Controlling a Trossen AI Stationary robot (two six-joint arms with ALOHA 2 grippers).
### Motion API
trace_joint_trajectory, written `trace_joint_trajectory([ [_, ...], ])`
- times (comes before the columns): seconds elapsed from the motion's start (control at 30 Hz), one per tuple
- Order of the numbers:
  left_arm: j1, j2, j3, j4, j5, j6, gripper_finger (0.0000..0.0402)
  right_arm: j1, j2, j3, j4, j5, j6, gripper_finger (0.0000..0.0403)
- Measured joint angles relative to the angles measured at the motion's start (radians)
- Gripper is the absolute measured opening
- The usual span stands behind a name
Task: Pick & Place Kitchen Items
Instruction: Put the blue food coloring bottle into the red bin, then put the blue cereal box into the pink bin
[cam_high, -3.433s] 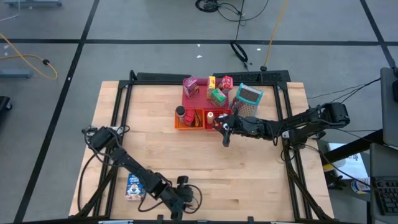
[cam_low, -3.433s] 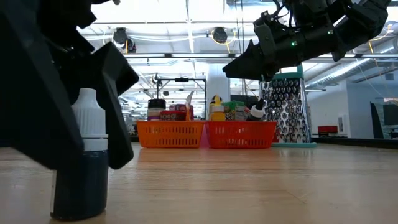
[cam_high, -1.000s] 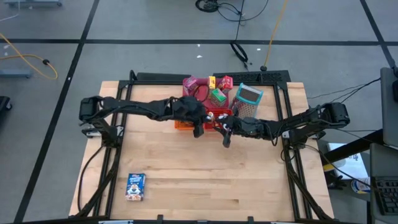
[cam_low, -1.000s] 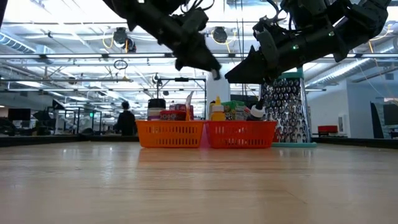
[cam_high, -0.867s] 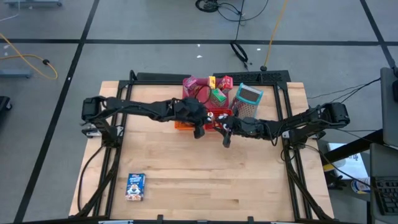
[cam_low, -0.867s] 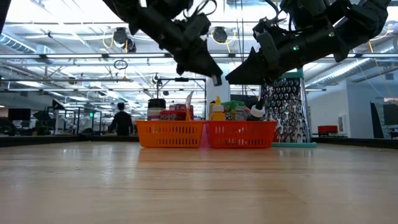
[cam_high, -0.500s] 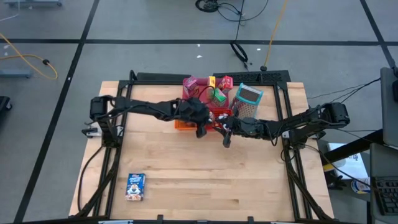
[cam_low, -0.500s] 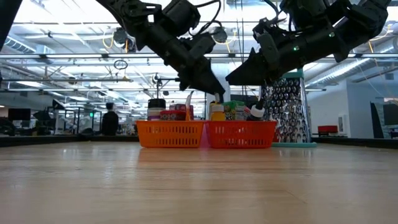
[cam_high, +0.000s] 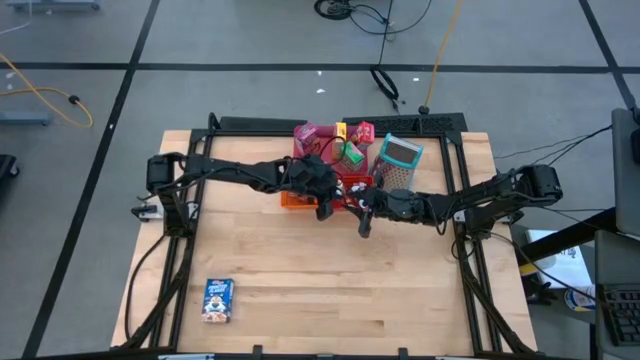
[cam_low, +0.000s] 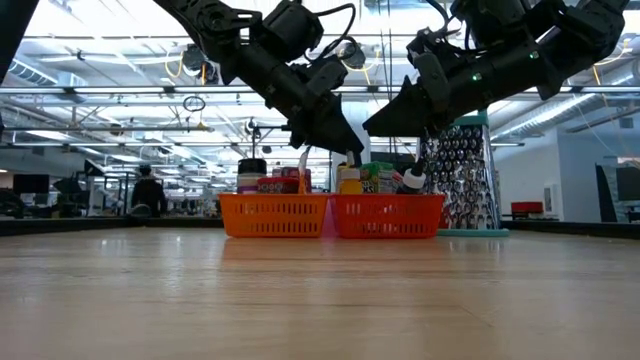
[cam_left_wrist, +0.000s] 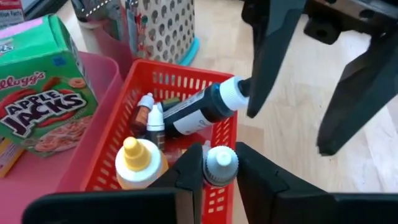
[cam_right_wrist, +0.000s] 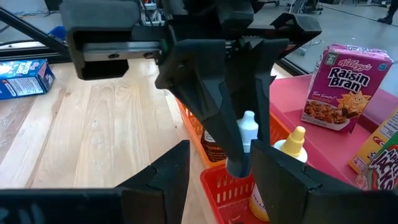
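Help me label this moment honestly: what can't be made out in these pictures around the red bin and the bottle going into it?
- Bottle, left wrist view: only the white cap shows; the left gripper hides its body.
- Red bin, high view: both arms cover most of it.
- Red bin, low view: the mesh wall hides whether the bottle touches bottom.
- Blue box, high view: print too small to read.
- Right gripper: holds nothing visible.
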Motion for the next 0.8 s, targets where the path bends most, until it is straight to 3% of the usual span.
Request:
trace_joint_trajectory([
  [0.5, 0.0, 0.0, 0.0, 0.014, -0.072, 0.002, 0.0084, 0.0, 0.0, 0.0, 0.0, -0.001, 0.0, 0.016],
  [0.8, 0.0, 0.0, 0.0, 0.007, -0.073, 0.004, 0.0152, 0.0, 0.0, 0.0, 0.0, -0.001, 0.0, 0.016],
])
